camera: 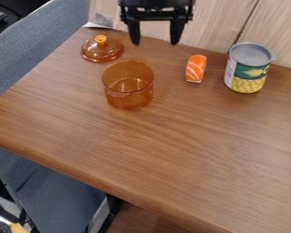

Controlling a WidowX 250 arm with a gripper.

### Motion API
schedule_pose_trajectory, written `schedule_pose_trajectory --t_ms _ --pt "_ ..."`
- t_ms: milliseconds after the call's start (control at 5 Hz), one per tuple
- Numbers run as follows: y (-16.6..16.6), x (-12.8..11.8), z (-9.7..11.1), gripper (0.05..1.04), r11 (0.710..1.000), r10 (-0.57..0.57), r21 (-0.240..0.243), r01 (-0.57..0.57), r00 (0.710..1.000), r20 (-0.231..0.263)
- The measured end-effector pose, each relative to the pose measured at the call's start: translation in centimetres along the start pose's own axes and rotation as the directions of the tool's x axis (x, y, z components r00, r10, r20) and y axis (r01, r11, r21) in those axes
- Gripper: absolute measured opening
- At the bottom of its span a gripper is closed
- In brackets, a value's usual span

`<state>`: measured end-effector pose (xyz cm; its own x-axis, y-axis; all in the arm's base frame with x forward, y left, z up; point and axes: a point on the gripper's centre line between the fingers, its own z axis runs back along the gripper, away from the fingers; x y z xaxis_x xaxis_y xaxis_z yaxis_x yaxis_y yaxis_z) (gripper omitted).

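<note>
Tool: Where the far edge of the desk [172, 145] meets the wood panel [218, 20], you have the tool [155, 43] hanging with its fingers spread, points down and nothing between them; held above the desk, it seems to be kept clear of the things around it.
Amber pot [128, 86]: This stands upright on the far left part of your desk, just nearer than the tool, its mouth up and uncovered, so you can see in; nothing shows inside.
Glass lid [102, 49]: You have it beside the pot, farther and to the left, knob up, which likely leaves that knob easy to grip.
Salmon piece [196, 68]: It lies right of the pot, its striped orange top up, apart from its neighbours.
Can [248, 68]: Far right, it stands upright on its flat base, probably for steadiness.
</note>
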<state>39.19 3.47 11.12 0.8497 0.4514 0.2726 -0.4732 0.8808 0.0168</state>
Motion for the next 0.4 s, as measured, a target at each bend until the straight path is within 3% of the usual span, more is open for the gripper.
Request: schedule_pose_trajectory --t_ms 200,400 --pt "-2.0 0.9 -1.8 1.001 0.999 -0.052 0.007 0.052 0.998 -0.024" --pt "-3.7 1.8 -3.3 1.001 0.997 -0.073 -0.017 0.072 0.996 -0.043"
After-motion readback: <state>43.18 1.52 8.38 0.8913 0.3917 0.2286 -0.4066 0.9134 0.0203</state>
